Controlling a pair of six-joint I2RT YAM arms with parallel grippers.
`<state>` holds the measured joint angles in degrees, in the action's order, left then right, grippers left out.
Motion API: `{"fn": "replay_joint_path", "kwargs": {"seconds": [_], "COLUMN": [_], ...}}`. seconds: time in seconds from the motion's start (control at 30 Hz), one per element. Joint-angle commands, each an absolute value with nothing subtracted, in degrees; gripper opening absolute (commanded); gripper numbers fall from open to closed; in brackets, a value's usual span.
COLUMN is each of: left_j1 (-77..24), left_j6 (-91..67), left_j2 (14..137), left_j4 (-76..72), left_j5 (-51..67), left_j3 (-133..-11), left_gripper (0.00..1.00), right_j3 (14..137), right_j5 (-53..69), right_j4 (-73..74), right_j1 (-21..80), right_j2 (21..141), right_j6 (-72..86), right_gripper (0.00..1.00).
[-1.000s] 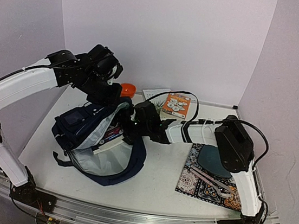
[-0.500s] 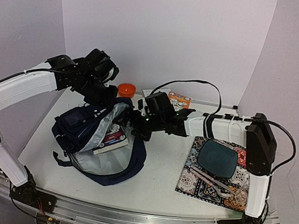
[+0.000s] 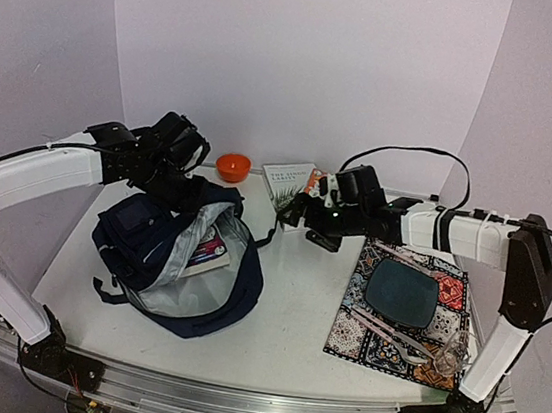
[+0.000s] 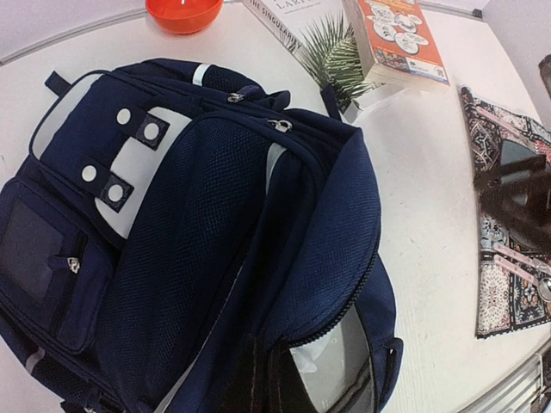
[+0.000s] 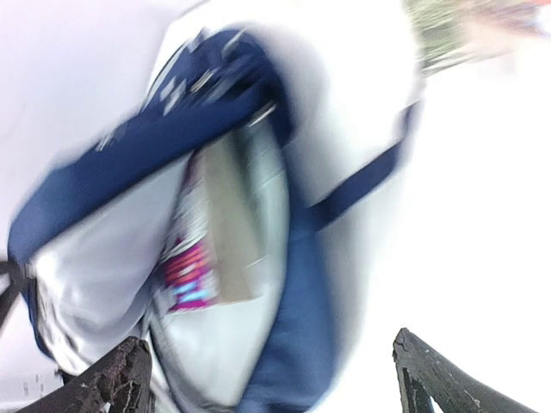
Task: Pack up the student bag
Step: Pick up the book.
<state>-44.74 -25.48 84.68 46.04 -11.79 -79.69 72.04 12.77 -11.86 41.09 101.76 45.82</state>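
gripper l (image 3: 188, 193) pinches student bag (image 3: 127, 239) rim – gripper r (image 5: 271, 348) wide open.

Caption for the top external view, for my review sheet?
Left gripper pinches the student bag open, a book inside, while the open right gripper hovers empty beside it.

Pulled the right gripper (image 3: 297, 212) out of the mouth of the student bag (image 3: 150, 247) and swung it away to the right, so that now hangs well apart from the bag over the table (image 3: 284, 308), covering most of the orange book (image 3: 316, 179), jaws spread slightly wider than before and nothing between them. Left behind the colourful book (image 3: 208, 252), now lying alone inside on the grey lining. Stretched the right arm (image 3: 454, 231) out along the far side of the patterned mat (image 3: 382, 330), uncovering the dark plate (image 3: 401, 292), and lowered the left gripper (image 3: 177, 179) slightly, showing the orange bowl (image 3: 233, 166) whole.
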Motion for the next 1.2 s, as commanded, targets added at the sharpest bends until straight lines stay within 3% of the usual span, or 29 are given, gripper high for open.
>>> {"fn": "replay_joint_path", "kwargs": {"seconds": [0.0,0.6,0.97,1.17], "left_j1": [-42.54,-42.54,-42.54,-42.54], "left_j6": [-25.35,-26.72,-27.72,-28.73], "left_j2": [83.46,85.69,85.63,84.98], "left_j4": [47.31,46.30,46.26,46.29], "left_j5": [-16.65,-12.53,-12.09,-11.89], "left_j3": [-78.18,-76.34,-76.77,-76.02], "left_gripper": [0.00,0.00,0.00,0.00], "right_j3": [69.36,80.11,88.15,87.13], "right_j5": [16.58,14.03,19.03,23.75], "right_j4": [-16.04,-18.28,-21.43,-26.59], "right_j1": [33.58,21.84,20.15,19.51], "right_j2": [99.80,117.37,126.40,128.82], "right_j6": [45.74,47.85,49.48,51.17], "right_gripper": [0.98,0.94,0.77,0.61]}}
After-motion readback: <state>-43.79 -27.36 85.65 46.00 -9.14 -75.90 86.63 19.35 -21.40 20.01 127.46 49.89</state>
